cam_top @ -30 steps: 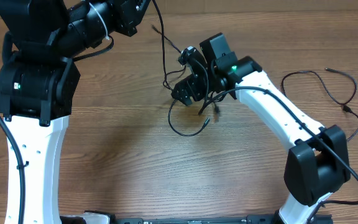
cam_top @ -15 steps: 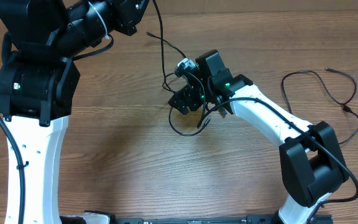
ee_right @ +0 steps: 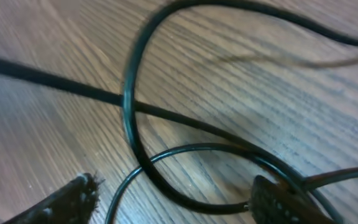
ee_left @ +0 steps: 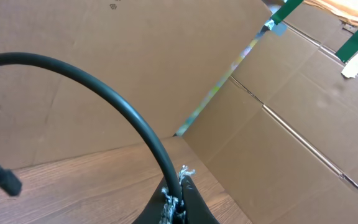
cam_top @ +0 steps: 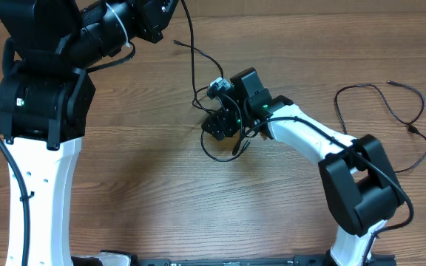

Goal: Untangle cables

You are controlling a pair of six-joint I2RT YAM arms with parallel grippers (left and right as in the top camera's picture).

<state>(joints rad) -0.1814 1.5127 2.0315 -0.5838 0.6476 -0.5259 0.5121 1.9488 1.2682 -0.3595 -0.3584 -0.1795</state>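
Note:
Thin black cables lie tangled at mid-table, with a loose loop (cam_top: 214, 153) on the wood. One cable (cam_top: 193, 63) rises from the tangle to the top edge, where my left gripper (ee_left: 178, 200) is shut on it; the left wrist view shows it arcing away, with a plug end (ee_left: 5, 181) hanging at the left. My right gripper (cam_top: 220, 118) is low over the tangle. In the right wrist view its open fingers (ee_right: 73, 200) straddle crossing cable loops (ee_right: 166, 186) on the table without pinching them.
A separate black cable (cam_top: 390, 103) lies in loose curves at the far right of the table. The bulky left arm (cam_top: 43, 96) fills the left side. Cardboard walls (ee_left: 278, 124) stand behind the table.
My right gripper has slid left and settled lower over the tangle, its jaws narrowing a little. The cable's free plug end near the top has shifted left. The left arm has not moved.

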